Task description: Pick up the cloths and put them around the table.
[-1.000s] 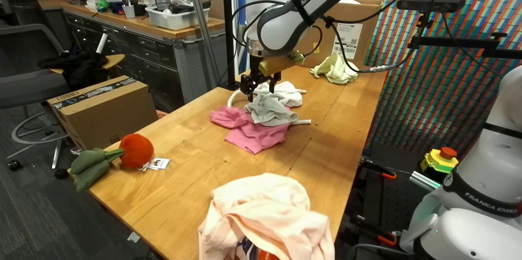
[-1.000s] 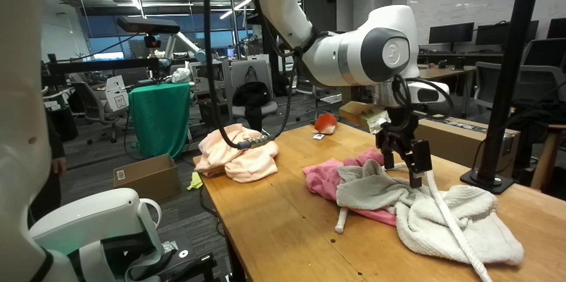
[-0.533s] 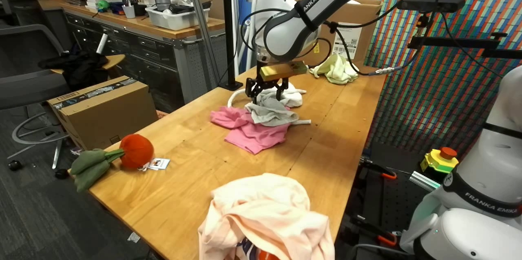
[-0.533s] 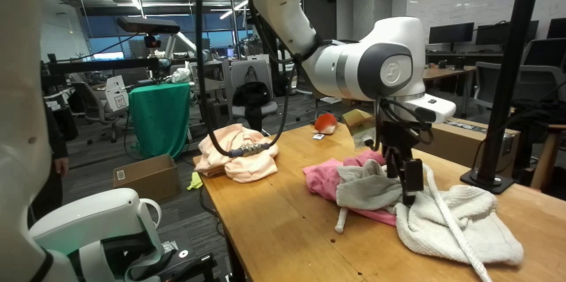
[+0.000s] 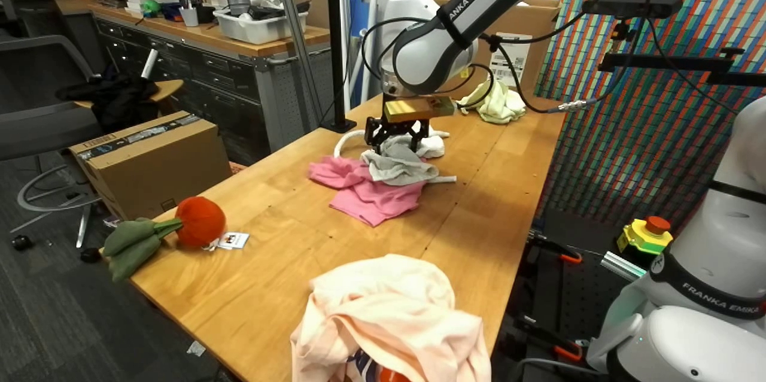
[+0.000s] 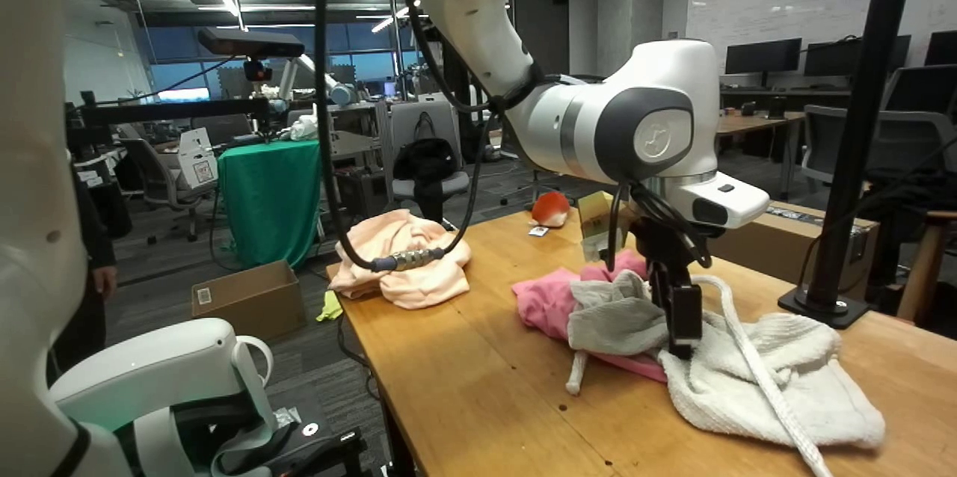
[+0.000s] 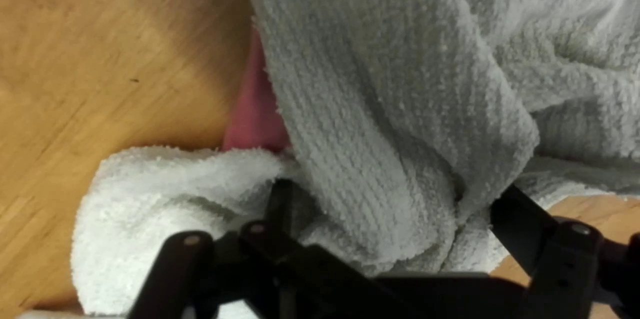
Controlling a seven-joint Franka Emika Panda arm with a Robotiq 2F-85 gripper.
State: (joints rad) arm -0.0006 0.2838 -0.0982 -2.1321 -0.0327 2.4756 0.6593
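End effector stands astride the whitish cloth

The end effector points straight down, low over the wooden desk, its two fingers spread wide apart. From the wrist view I see bunched folds of the whitish cloth lying between those fingers, one finger on either side; whether they press against the fabric I can't make out. Past one finger the whitish fabric spreads out brighter; right under the end effector it looks greyer, in shade.

The pink cloth lies just beside the end effector, partly tucked beneath the whitish one and touching it. A thick white rope runs over the whitish cloth, close by the end effector, and a rope end pokes out from beneath that same cloth.

The peach cloth sits crumpled by the desk's edge, well apart from the end effector, nearer the viewer in an exterior view. On the opposite side of the end effector, the yellow-green cloth is bunched up just in front of a cardboard box. Also well apart from the end effector, a round red toy with green leaves lies at a corner of the desk, a small tag on the wood beside it.
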